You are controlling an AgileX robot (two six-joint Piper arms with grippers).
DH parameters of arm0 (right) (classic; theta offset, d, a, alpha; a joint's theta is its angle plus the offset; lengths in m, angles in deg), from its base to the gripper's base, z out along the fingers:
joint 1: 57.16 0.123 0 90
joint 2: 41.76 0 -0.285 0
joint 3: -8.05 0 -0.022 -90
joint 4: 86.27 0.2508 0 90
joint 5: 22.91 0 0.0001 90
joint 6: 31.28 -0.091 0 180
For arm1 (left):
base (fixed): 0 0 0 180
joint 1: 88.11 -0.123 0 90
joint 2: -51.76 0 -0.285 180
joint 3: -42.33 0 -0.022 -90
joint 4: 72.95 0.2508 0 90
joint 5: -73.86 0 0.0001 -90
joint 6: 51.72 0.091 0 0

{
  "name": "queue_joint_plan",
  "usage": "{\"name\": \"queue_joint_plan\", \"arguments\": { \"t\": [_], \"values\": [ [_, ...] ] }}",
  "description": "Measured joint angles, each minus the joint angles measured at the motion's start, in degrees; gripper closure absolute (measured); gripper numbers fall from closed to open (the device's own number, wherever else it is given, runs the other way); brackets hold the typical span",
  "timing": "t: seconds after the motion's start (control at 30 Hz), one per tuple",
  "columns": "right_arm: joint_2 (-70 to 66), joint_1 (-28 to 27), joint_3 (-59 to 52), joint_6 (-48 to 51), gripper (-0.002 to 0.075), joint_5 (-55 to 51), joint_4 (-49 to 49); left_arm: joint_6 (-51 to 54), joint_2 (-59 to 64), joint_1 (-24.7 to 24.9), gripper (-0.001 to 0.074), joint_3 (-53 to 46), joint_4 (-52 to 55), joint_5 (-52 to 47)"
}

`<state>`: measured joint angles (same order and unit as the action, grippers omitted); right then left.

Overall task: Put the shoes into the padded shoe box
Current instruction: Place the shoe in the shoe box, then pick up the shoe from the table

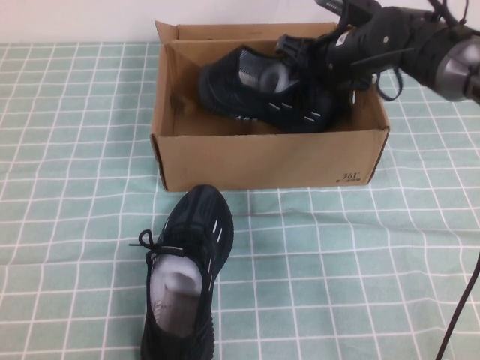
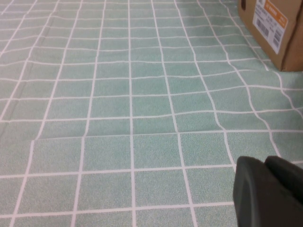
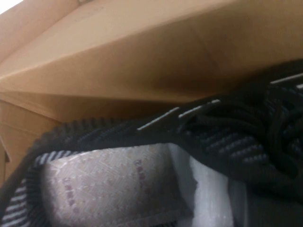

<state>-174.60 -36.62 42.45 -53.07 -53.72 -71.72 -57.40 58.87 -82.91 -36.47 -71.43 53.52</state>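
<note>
The brown padded shoe box (image 1: 262, 161) stands open at the table's far middle. One black sneaker (image 1: 247, 90) with white dashes lies tilted inside it, toe to the right. My right gripper (image 1: 304, 60) reaches in from the right and is shut on this shoe at its lace and collar area. The right wrist view shows the shoe's knit upper (image 3: 227, 137), its lining (image 3: 104, 184), white paper stuffing (image 3: 208, 189) and the box wall (image 3: 142, 56). The second sneaker (image 1: 187, 262) lies on the cloth in front of the box, toe toward it. My left gripper (image 2: 265, 165) is shut and empty, low over the cloth.
A green checked tablecloth (image 1: 360, 262) covers the table. A box corner with a white and orange label (image 2: 272, 21) shows in the left wrist view. A black cable (image 1: 461, 307) hangs at the right edge.
</note>
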Motion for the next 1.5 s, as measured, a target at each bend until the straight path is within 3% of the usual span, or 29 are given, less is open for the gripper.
{"name": "queue_joint_plan", "arguments": {
  "t": [0.23, 0.53, 0.87, 1.03, 1.17, 1.23, 1.5],
  "values": [
    [-0.82, 0.45, 0.0, 1.02, 0.068, 2.35, -0.77, 0.0, 0.0, 0.0, 0.0731, 0.0, 0.0, 0.0],
    [-0.38, 0.45, 0.0, 4.36, 0.0445, 3.93, -1.82, 0.0, 0.0, 0.0, 0.0731, 0.0, 0.0, 0.0],
    [9.95, 0.13, 0.0, 14.28, 0.0415, 4.13, -2.06, 0.0, 0.0, 0.0, 0.0731, 0.0, 0.0, 0.0],
    [17.54, 0.13, 0.0, 24.91, 0.0467, 1.25, -2.29, 0.0, 0.0, 0.0, 0.0731, 0.0, 0.0, 0.0],
    [25.01, 0.07, 0.0, 32.13, 0.0645, -3.41, -2.41, 0.0, 0.0, 0.0, 0.0731, 0.0, 0.0, 0.0],
    [28.34, 0.07, 0.0, 34.07, 0.0693, -5.94, -3.13, 0.0, 0.0, 0.0, 0.0731, 0.0, 0.0, 0.0],
    [40.71, 0.01, -0.94, 34.06, 0.0731, -20.7, -13.82, 0.0, 0.0, 0.0, 0.0731, 0.0, 0.0, 0.0]
  ]
}}
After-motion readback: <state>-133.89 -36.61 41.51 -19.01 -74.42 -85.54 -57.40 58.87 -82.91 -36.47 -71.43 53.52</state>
